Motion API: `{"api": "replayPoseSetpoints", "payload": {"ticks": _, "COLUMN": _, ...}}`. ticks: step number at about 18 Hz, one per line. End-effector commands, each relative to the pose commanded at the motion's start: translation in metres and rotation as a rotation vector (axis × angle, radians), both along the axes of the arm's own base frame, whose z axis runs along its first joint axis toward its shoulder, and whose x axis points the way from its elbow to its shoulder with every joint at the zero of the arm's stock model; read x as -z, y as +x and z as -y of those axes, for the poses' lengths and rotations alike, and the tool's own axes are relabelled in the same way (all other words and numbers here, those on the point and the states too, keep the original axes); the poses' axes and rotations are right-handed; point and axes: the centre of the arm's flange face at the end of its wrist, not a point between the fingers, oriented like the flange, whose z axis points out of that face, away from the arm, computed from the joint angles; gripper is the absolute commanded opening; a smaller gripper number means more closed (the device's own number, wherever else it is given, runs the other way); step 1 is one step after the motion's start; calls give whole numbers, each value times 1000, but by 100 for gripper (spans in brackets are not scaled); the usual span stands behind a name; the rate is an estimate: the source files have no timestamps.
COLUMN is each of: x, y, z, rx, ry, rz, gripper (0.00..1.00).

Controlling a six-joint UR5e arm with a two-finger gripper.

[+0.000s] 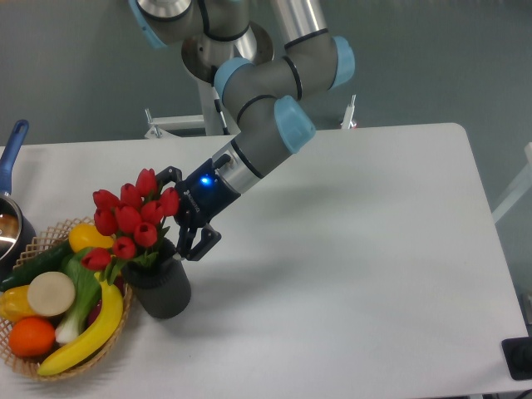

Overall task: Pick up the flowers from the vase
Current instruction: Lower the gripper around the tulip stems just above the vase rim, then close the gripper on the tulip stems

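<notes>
Gripper (179, 212) wide, fingers either side of flowers (129, 218), not clamped | flowers leaning left in vase (161, 287) | vase on table (357, 249), touching basket (25, 353) w/ fruit

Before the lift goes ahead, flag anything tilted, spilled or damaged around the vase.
The flowers lean left out of the vase, over the basket rim, not upright. The vase itself stands upright. Nothing looks spilled or broken. The open pincer sits right beside the buds.

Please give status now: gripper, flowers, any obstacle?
Gripper open, right beside the flowers. Flowers not gripped, stems in the vase. Fruit basket touches the vase's far side; nothing blocks the gripper.
</notes>
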Motion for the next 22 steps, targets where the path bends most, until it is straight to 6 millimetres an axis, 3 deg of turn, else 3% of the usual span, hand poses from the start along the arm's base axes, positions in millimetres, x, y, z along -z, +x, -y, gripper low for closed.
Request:
{"api": "replayPoseSetpoints", "payload": {"ticks": 6, "x": 3, "y": 2, "z": -1, "rx": 15, "ry": 43, "rz": 19, "gripper": 100}}
{"api": "replayPoseSetpoints", "payload": {"ticks": 8, "x": 3, "y": 1, "z": -1, "rx": 14, "ry": 44, "rz": 19, "gripper": 93}}
{"api": "replayPoseSetpoints", "payload": {"ticks": 11, "x": 6, "y": 2, "z": 1, "rx": 19, "ry": 50, "rz": 14, "gripper": 71}}
{"api": "replayPoseSetpoints", "payload": {"ticks": 16, "x": 8, "y": 2, "z": 3, "rx": 20, "ry": 57, "rz": 19, "gripper": 57}}
{"api": "replayPoseSetpoints", "payload": {"ticks": 22, "x": 4, "y": -3, "z": 5, "rx": 10, "ry": 89, "rz": 43, "gripper": 55}}
